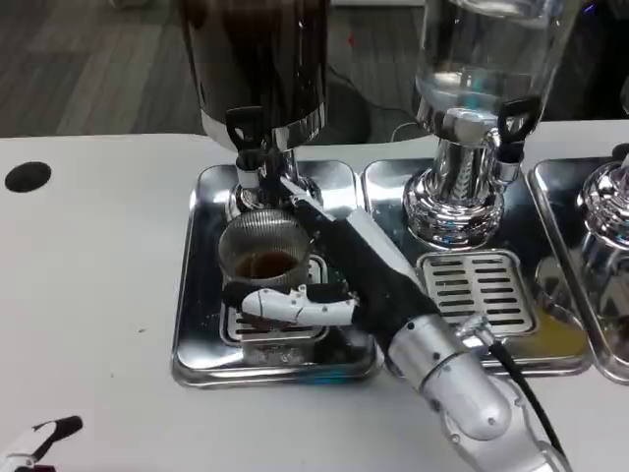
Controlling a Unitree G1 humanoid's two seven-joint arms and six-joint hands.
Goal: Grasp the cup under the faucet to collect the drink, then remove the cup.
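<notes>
With the cup under the faucet, the right hand is open beside it; drink is collecting, removal seemingly remaining.

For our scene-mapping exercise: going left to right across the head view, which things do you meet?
Black hole in the table → left robot hand → cup under the dark dispenser's faucet → right robot hand → clear dispenser → third dispenser's base.

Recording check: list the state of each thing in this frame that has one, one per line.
cup: upright under the dark dispenser's faucet, some brown drink inside
right hand: open beside the cup
left hand: low at the table edge, holding nothing visible
dark dispenser faucet: no stream visible
clear dispenser: untouched
</notes>
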